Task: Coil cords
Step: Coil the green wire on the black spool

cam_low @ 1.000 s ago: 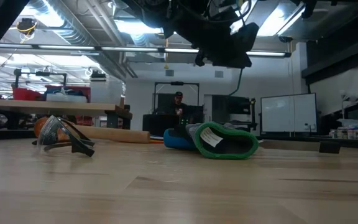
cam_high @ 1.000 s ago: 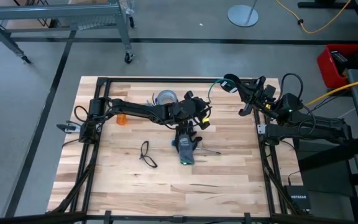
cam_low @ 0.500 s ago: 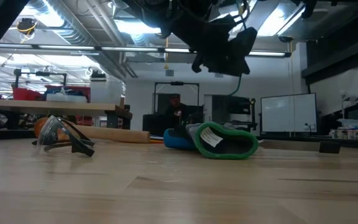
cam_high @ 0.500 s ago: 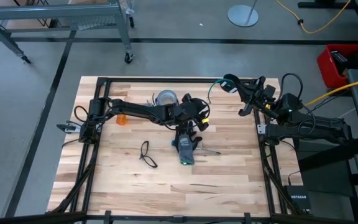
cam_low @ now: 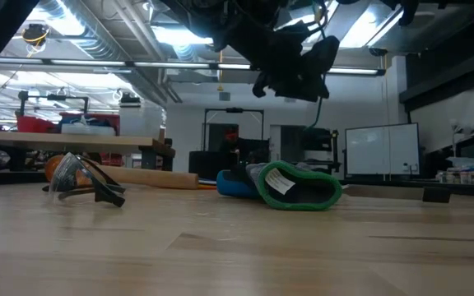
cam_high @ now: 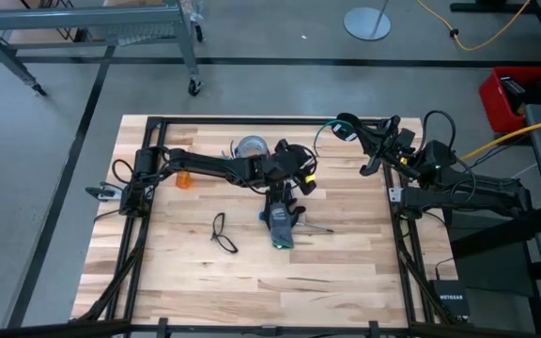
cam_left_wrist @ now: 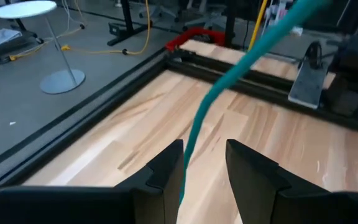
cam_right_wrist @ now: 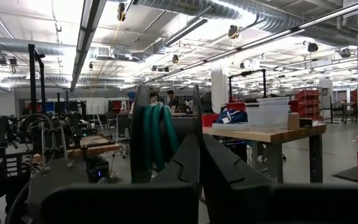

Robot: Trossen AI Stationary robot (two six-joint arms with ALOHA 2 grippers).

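Looks like they're mid-coil. The right gripper (cam_high: 348, 125) is up at the table's back right corner, fingers clamped on the rim of a black spool of teal cord (cam_right_wrist: 156, 140). A strand (cam_left_wrist: 229, 81) runs to the left gripper (cam_high: 301, 178) over mid-table, passing between fingers that stand slightly apart. Next I'd guess the left feeds another wrap without snagging the glove (cam_high: 279, 225).
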